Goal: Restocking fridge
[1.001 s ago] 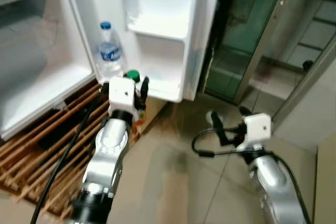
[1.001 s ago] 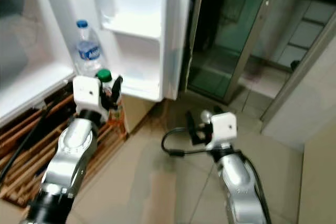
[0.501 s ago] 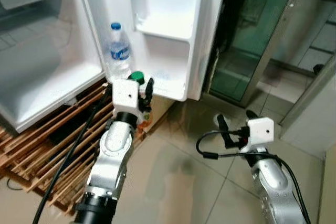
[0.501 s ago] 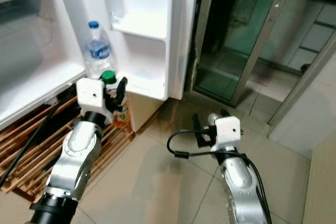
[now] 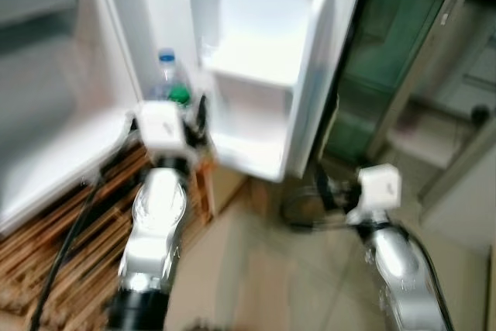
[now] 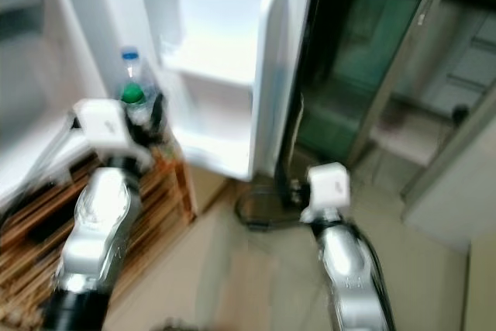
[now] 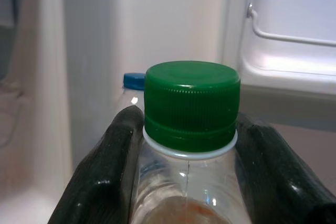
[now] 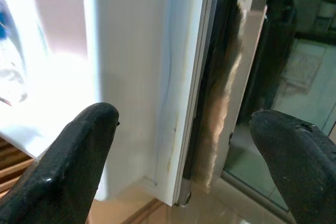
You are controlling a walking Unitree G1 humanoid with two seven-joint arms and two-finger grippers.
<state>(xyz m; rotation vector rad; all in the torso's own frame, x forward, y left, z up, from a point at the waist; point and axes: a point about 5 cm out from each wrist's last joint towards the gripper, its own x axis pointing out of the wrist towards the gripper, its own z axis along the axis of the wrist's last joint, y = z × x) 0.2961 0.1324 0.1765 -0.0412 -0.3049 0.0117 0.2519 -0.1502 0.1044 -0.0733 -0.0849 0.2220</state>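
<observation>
My left gripper (image 7: 189, 150) is shut on the neck of a clear bottle with a green cap (image 7: 191, 103), one black finger (image 7: 113, 171) on each side. In the blurred left eye view this bottle (image 5: 180, 98) is held at the mouth of the open white mini fridge (image 5: 139, 29). Just behind it, in the fridge door, stands a water bottle with a blue cap (image 7: 134, 81). The fridge door (image 5: 267, 75) with its shelves hangs open to the right. My right gripper (image 8: 184, 145) is open, low beside the door's outer edge (image 8: 178, 87).
The fridge sits on a slatted wooden pallet (image 5: 46, 269). A black cable (image 5: 70, 246) runs along my left arm. To the right is a dark glass-fronted door with a metal frame (image 5: 395, 75). Beige tiled floor (image 5: 263, 269) lies between my arms.
The view has shifted and blurred, so the camera moved. My left gripper has carried the green-capped bottle up and closer to the blue-capped bottle in the fridge door. The right gripper stays open.
</observation>
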